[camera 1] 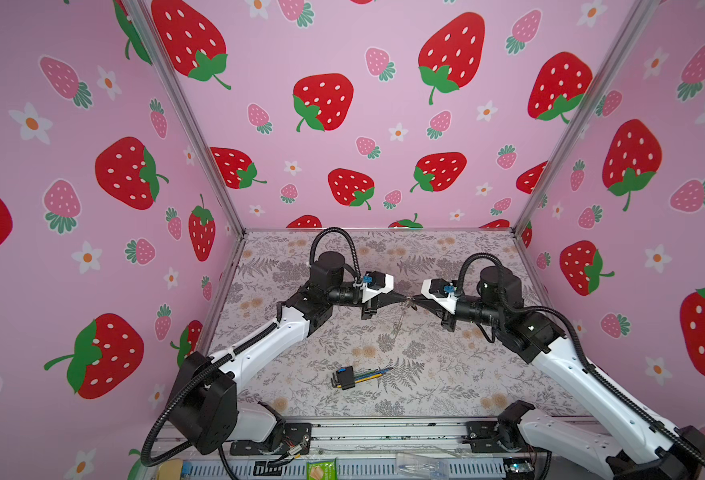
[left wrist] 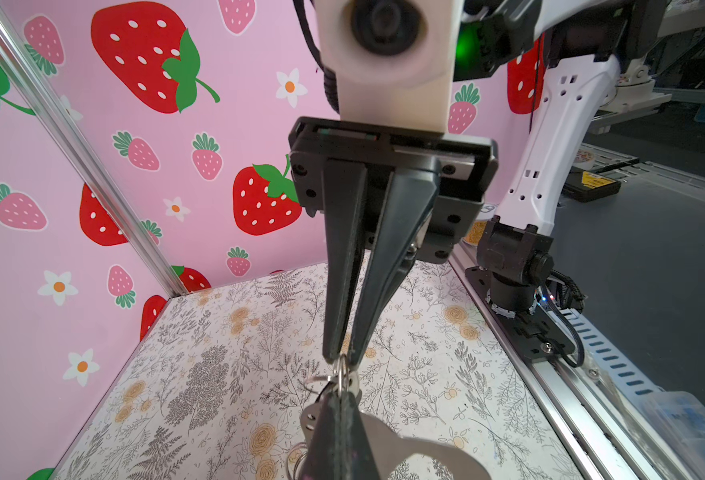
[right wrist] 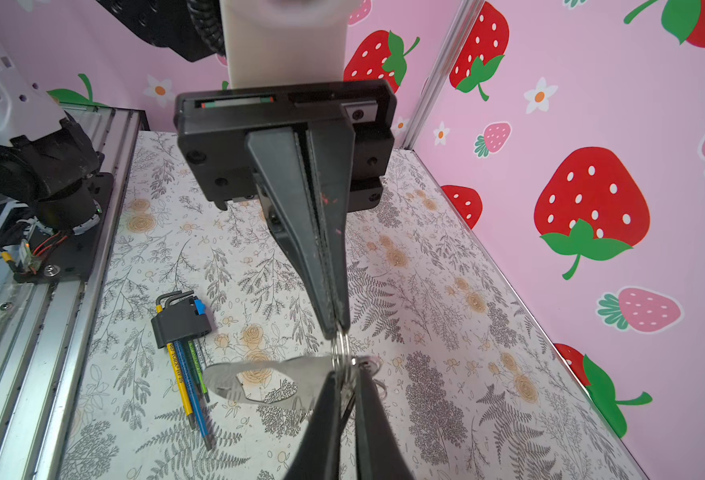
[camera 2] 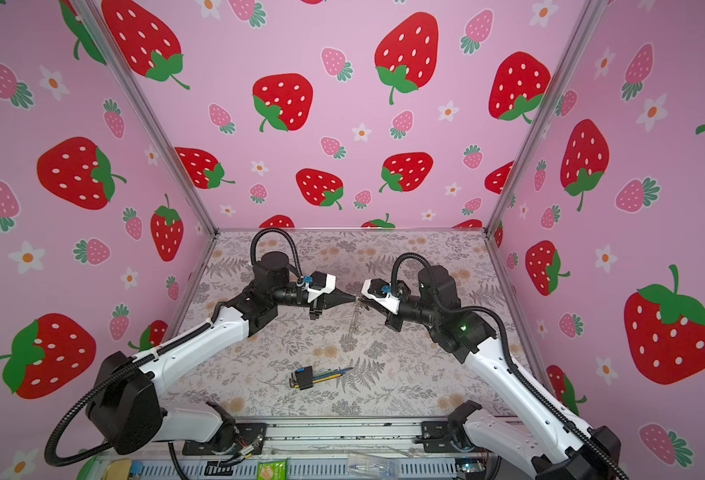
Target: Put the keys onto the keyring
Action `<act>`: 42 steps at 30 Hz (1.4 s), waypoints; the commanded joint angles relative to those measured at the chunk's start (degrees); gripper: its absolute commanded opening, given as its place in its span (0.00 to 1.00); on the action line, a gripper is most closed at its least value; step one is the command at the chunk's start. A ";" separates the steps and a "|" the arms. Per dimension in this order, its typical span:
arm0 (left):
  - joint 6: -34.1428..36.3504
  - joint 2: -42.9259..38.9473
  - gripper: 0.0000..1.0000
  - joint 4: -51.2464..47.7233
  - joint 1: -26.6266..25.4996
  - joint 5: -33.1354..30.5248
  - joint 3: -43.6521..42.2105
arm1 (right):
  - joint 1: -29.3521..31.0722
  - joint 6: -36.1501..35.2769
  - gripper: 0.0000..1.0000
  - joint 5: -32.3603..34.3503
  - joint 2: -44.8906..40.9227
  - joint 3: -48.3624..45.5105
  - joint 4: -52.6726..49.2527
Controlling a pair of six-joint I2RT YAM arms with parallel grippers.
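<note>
both grippers meet tip to tip in the middle of both top views, raised above the table (camera 1: 446, 374). my left gripper (camera 1: 403, 297) is pinched together on the keyring (right wrist: 342, 347), and the right gripper (camera 1: 417, 300), facing it, is still closing on those same small silver rings. a flat silvery piece (right wrist: 300, 370), maybe one of the keys, hangs below them; i cannot tell whether it is threaded on. i judge this is the threading step. i'd hold the left rock steady, let the right twist gently to part the coil, and pull very little, so nothing springs loose toward the hex wrenches (camera 1: 352, 376) at lower centre.
</note>
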 commanded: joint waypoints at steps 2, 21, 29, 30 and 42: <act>1.67 -1.22 0.00 -0.24 0.19 2.08 3.18 | -0.34 -0.22 0.12 -2.12 0.51 1.37 -0.28; 10.00 -1.80 0.18 -13.32 0.16 -1.30 7.22 | -0.51 1.01 0.00 -3.22 1.37 1.51 -0.57; 25.22 -5.40 0.30 -33.48 -1.17 -15.75 12.73 | -0.69 1.00 0.00 -2.51 4.78 4.86 -7.17; 26.19 -5.65 0.30 -34.55 -1.66 -17.52 13.29 | -0.69 1.37 0.00 -2.55 5.01 5.26 -7.67; 32.66 -3.18 0.30 -40.56 -10.63 -35.72 18.56 | -0.62 2.33 0.00 -1.73 8.44 11.02 -15.43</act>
